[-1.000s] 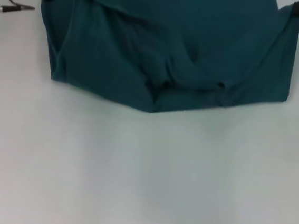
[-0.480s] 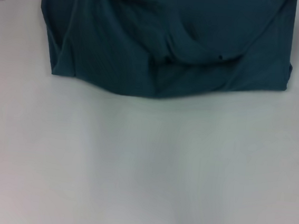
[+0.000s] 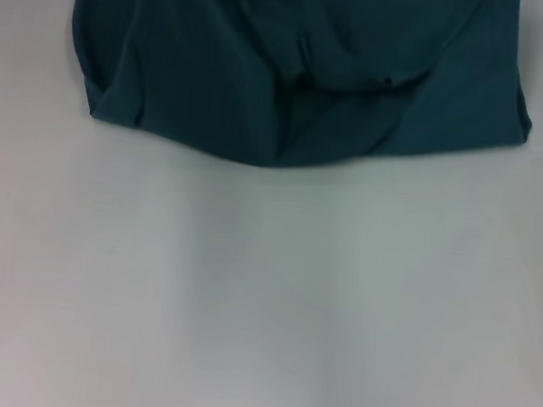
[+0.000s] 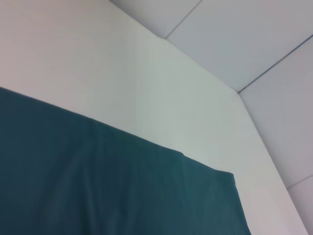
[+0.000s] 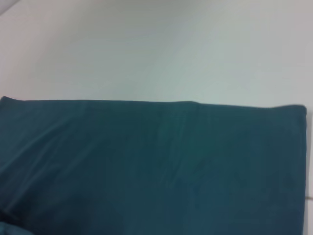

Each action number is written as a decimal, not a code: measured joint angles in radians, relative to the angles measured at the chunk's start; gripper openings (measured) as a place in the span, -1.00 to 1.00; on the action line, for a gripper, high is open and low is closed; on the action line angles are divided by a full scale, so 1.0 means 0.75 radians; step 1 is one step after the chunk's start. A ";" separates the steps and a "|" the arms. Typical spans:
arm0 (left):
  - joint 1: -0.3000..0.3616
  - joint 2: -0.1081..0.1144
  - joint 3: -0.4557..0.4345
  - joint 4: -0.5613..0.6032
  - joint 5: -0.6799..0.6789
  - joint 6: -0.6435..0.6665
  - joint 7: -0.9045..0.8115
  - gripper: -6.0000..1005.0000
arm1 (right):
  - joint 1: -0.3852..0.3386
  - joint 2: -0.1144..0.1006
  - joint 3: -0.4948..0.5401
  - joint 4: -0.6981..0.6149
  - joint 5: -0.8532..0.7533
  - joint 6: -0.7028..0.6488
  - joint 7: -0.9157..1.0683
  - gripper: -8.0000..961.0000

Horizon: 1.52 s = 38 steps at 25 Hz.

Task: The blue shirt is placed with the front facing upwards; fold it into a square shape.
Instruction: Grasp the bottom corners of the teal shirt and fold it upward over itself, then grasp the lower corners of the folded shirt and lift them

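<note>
We cannot tell either end effector's state, and we judge the rumpled blue shirt (image 3: 303, 72) on the worktop (image 3: 262, 299) may fold unevenly because of its creases.

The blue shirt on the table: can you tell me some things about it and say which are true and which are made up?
1. The blue shirt lies on a white table. True.
2. The shirt is perfectly flat and smooth. False: folds and creases run across its middle.
3. The table in front of the shirt is covered with toys. False: the head view shows only the bare white top there.
4. The shirt's near edge dips to a point near the middle. True.
5. White letters show on the shirt. False: only plain blue cloth is visible.
</note>
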 joint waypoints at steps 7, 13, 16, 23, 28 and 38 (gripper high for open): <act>-0.006 0.003 0.045 -0.005 0.004 -0.073 -0.044 -0.95 | 0.053 0.005 -0.007 -0.006 -0.094 0.060 0.045 -0.97; -0.006 0.003 0.094 0.004 0.005 -0.109 -0.058 -0.94 | 0.058 0.011 -0.058 0.023 -0.095 0.114 0.045 -0.96; -0.006 0.002 0.116 0.010 0.006 -0.135 -0.059 -0.94 | 0.053 0.021 -0.103 0.034 -0.096 0.148 0.044 -0.96; -0.006 0.001 0.171 0.024 0.007 -0.188 -0.085 -0.94 | 0.047 0.039 -0.127 0.028 -0.096 0.191 0.034 -0.96; 0.008 0.001 0.174 0.012 0.007 -0.211 -0.113 -0.94 | 0.050 0.039 -0.144 0.030 -0.096 0.219 0.034 -0.94; 0.046 0.000 0.177 -0.016 0.013 -0.239 -0.161 -0.93 | 0.055 0.043 -0.144 0.031 -0.096 0.222 0.033 -0.86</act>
